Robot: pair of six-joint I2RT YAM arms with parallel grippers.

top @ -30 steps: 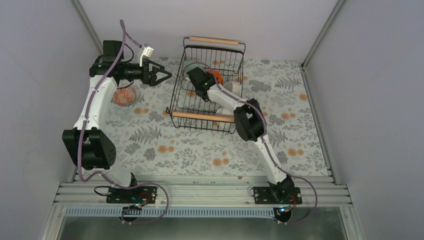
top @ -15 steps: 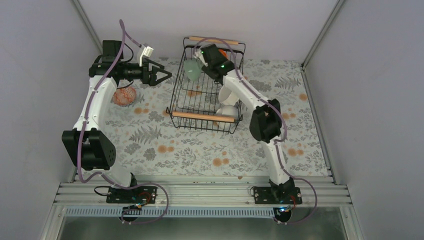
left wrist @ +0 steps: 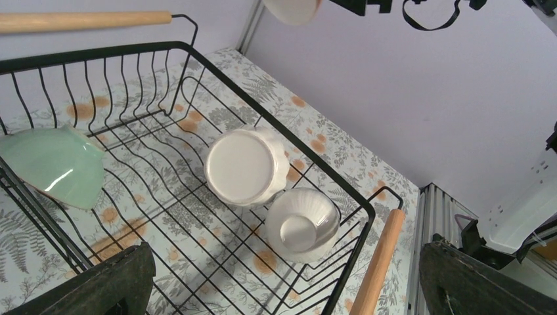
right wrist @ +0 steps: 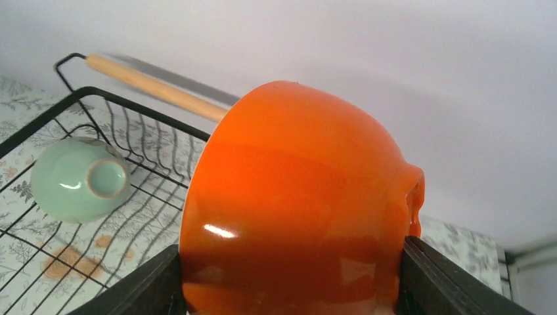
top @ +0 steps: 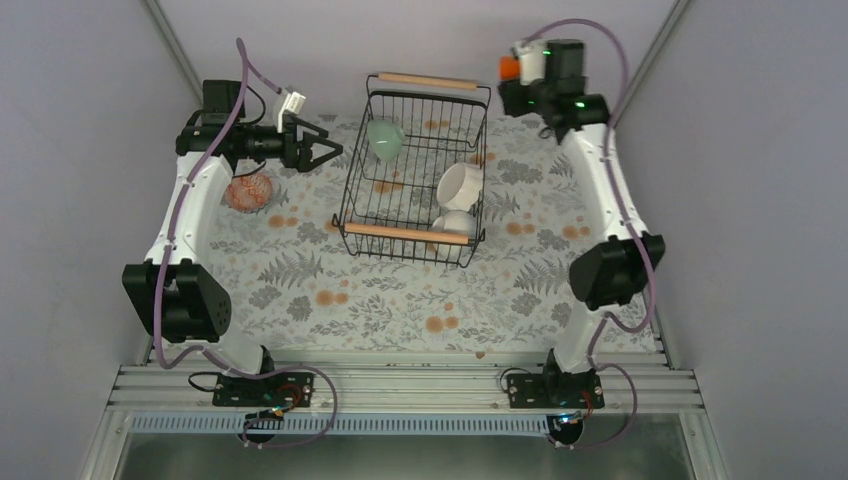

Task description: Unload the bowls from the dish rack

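The black wire dish rack [top: 352,190] stands at the back middle of the table, and its wooden handle shows in the left wrist view [left wrist: 378,262]. In it lie a mint-green bowl [top: 384,139] [left wrist: 56,164] [right wrist: 75,180], a plain white bowl [top: 460,186] [left wrist: 244,165] and a scalloped white bowl [top: 455,222] [left wrist: 303,223]. My right gripper [top: 515,70] [right wrist: 295,289] is shut on a glossy orange bowl [top: 508,67] [right wrist: 295,203], held high, right of the rack's far handle. My left gripper [top: 325,152] [left wrist: 282,289] is open and empty, left of the rack.
A pinkish-orange patterned bowl [top: 248,191] sits on the floral table cover under my left arm. Pale walls with metal corner posts [top: 640,70] close in the back and sides. A metal rail [top: 400,385] runs along the near edge.
My right arm has lifted the orange bowl out of the rack and swung up and right toward the back right corner. The left arm has not moved.
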